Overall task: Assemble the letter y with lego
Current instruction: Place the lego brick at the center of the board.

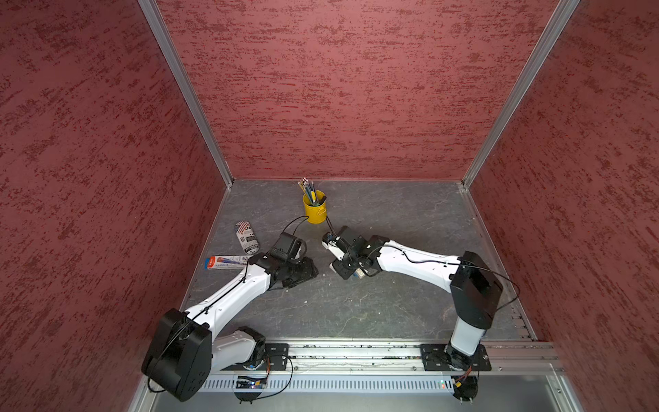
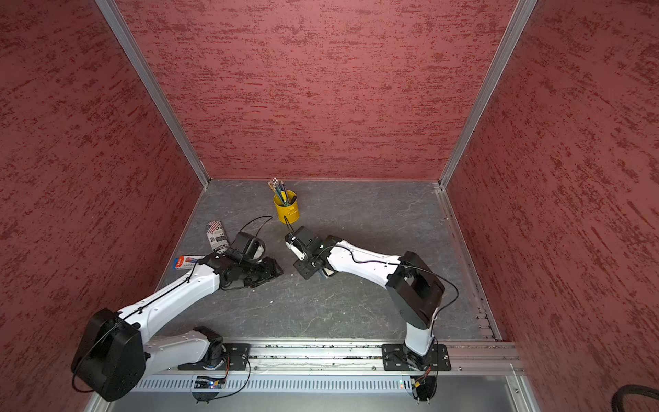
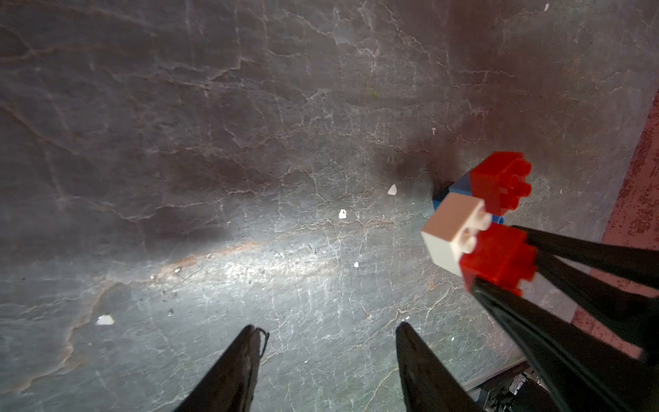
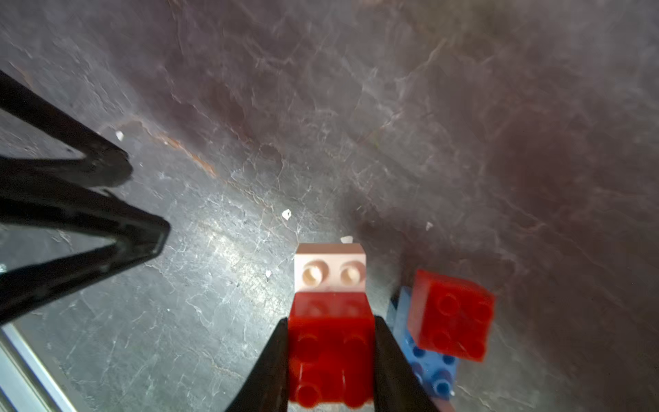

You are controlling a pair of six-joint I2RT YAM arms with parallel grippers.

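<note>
Right tool (image 4: pixel 331 321) has its two black fingers pinched tight on the flanks of a red brick (image 4: pixel 331 353), and a white brick (image 4: pixel 330 265) rides on the far end of it, studs facing the wrist camera. Just beside that pair lies the long blue brick (image 4: pixel 428 364) on the counter (image 4: pixel 199 285), with a second red brick (image 4: pixel 453 314) seated on its far end and sitting a little skewed. All of this is mid-counter, nearer the robot than the yellow pencil cup (image 1: pixel 314 208). Left tool (image 3: pixel 326 326) hangs close by, jaws about half apart and nothing between them. My read is that the red-and-white pair goes onto the blue brick next, as the other arm of the Y. To do that well, square the held pair to the blue brick's studs, keep it level, then press straight down, not at a slant. A sideways shove would likely slide the blue brick along the smooth counter. The empty left tool looks well placed to brace the blue brick's far side. From the wrist views I can't tell whether the white brick touches the blue one.
</note>
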